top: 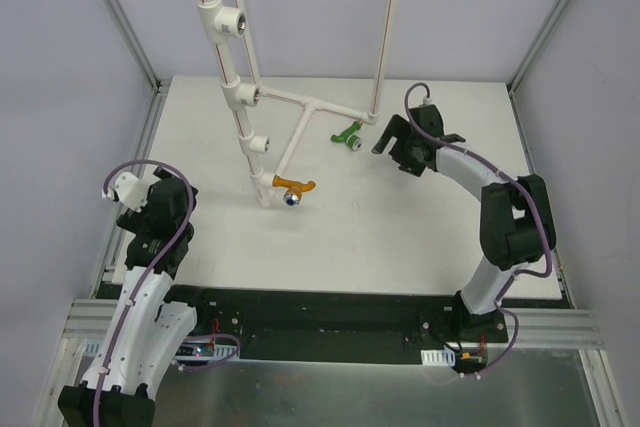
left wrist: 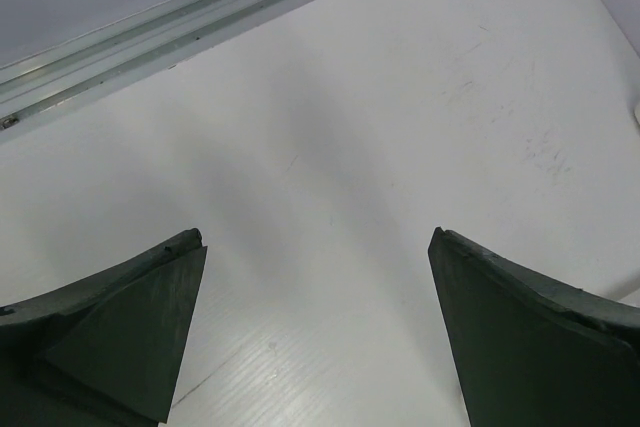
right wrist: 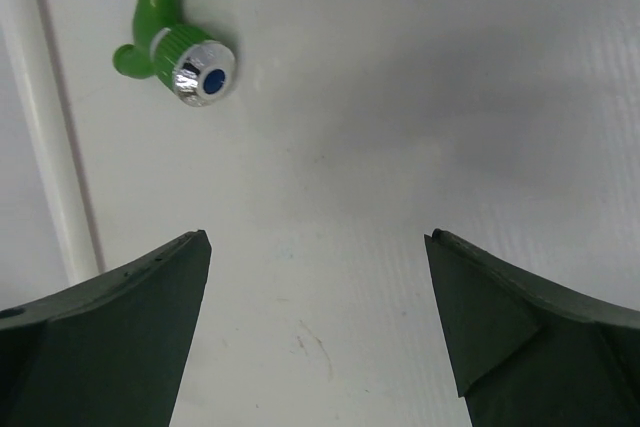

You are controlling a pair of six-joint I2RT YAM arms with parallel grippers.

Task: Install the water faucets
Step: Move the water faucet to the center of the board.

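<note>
My right pincer hangs released, jaws wide, above the table. The green faucet lies just ahead of it, beside a white pipe. My left pincer is released too, holding nothing. The orange faucet is fitted into the pipe frame's lowest socket, well apart from both pincers.

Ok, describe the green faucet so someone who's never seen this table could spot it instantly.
Find the white pipe frame standing at the back of the white table. The green faucet lies just right of its sloping pipe. It is the only green thing; the orange faucet is nearer the front.
</note>
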